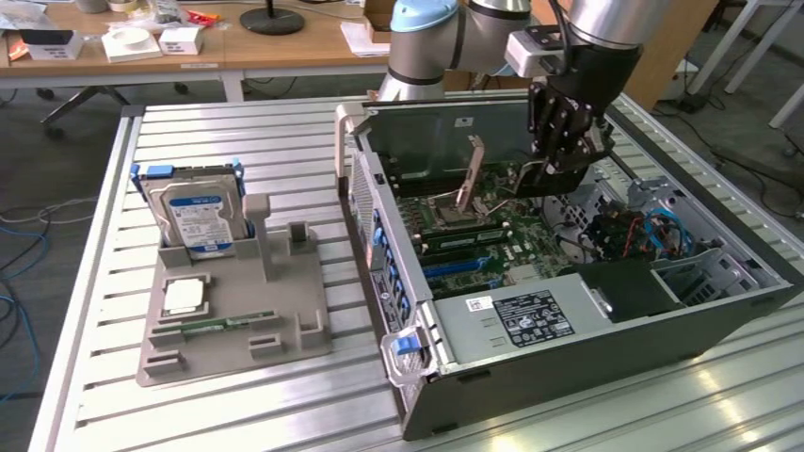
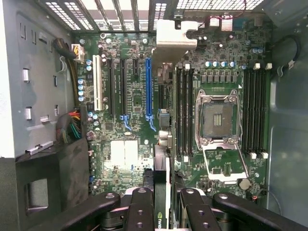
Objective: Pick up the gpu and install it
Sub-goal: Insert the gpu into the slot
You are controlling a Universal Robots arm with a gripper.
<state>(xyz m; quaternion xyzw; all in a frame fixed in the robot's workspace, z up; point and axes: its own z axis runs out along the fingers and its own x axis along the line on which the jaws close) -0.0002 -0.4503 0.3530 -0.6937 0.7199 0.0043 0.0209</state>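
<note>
- The gpu hangs edge-on inside the open case. It runs parallel to the blue slot and sits just beside it, on the side of the black memory slots.
- Its pale bracket end points at the case's rear grille, past the far end of the blue slot.
- The jaws pinch the card across its broad faces, with one dark finger on each side and no slack showing.
- I'd call this the lining-up stage: the card looks square to the blue slot but offset sideways. How high it rides above the slot I cannot tell.
- To do it well, keep the card upright and its edge true to the slot's length. Close the sideways gap before any downward push, and mind the bracket against the rear wall.
- The open processor socket lies beyond the memory slots from the blue slot, so drifting that way is the risk.
- Well apart from the blue slot, outside the case, a hard drive stands in a grey holder on the worktop.
</note>
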